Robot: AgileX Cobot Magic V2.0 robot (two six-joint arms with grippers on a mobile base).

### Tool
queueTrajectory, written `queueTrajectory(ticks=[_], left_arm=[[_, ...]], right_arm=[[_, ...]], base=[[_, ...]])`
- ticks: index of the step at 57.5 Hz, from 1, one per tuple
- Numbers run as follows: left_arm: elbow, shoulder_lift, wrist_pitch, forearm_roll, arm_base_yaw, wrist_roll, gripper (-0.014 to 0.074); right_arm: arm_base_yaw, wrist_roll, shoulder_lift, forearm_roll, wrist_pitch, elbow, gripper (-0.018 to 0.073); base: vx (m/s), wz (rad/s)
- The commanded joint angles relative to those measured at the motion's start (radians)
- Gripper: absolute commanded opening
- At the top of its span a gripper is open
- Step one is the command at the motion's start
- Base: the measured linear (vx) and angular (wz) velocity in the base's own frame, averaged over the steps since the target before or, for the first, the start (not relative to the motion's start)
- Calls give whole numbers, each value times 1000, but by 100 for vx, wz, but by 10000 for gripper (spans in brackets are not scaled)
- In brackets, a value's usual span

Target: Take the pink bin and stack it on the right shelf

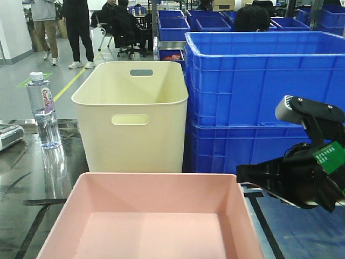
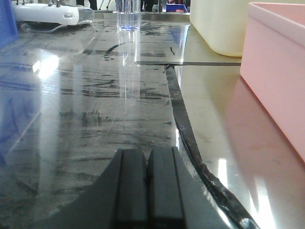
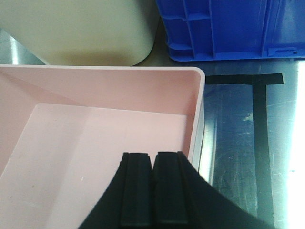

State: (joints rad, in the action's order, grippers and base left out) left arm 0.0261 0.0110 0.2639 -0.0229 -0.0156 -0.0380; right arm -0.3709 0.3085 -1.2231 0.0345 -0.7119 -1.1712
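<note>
The smooth, shallow pink bin (image 1: 151, 216) is set at the glossy, tape-lined surface's (image 3: 238, 138) near edge. Both the left gripper (image 2: 147, 186) and right gripper (image 3: 153, 191) are pressed closed, holding nothing.

I see bright, even overhead light. The glossy table (image 2: 95, 124) throws back white glare patches, strongest at far left in the left wrist view and along the right edge in the right wrist view. The bottle (image 1: 43, 110) mirrors below itself. Both wrist views blur the near fingers; the front view is sharp, slightly washed
</note>
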Motion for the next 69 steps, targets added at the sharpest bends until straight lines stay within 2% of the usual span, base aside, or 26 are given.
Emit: queueTrajectory(ticks=[1, 7, 10, 16, 19, 24, 29, 39, 45, 55, 59, 63, 69], left_arm=[[14, 16, -77, -9, -2, -8, -8], [14, 16, -77, -9, -2, -8, -8], [14, 16, -77, -9, -2, -8, -8], [14, 16, -77, -9, -2, -8, -8], [14, 16, -77, -9, -2, -8, -8], [14, 16, -77, -9, -2, -8, -8], [14, 16, -77, -9, -2, -8, -8], [14, 16, -77, -9, -2, -8, -8], [14, 16, -77, -9, -2, -8, -8], [14, 16, -77, -9, -2, -8, -8], [14, 16, -77, -9, -2, -8, -8], [14, 16, -77, -9, -2, -8, -8], [14, 15, -76, -9, -2, -8, -8]], right_arm=[[3, -11, 23, -35, 60, -30, -11], [4, -66, 65, -35, 51, -26, -11], [4, -113, 109, -35, 96, 1, -11], [27, -250, 245, -9, 303, 155, -10], [63, -309, 331, 42, 422, 251, -9], [130, -352, 467, 116, 571, 444, -8], [201, -356, 622, 106, 662, 604, -8], [311, -356, 913, -49, 648, 851, -8], [353, -356, 1058, -67, 613, 960, -8], [364, -351, 1222, -66, 613, 1133, -8], [363, -350, 1251, -72, 655, 1208, -8], [363, -353, 1247, -106, 576, 1199, -8], [363, -352, 1249, -178, 586, 1203, -8]], base=[[0, 0], [0, 0], [0, 0], [0, 0], [0, 0], [0, 0], [0, 0], [0, 0], [0, 0], [0, 0], [0, 0], [0, 0], [0, 0]])
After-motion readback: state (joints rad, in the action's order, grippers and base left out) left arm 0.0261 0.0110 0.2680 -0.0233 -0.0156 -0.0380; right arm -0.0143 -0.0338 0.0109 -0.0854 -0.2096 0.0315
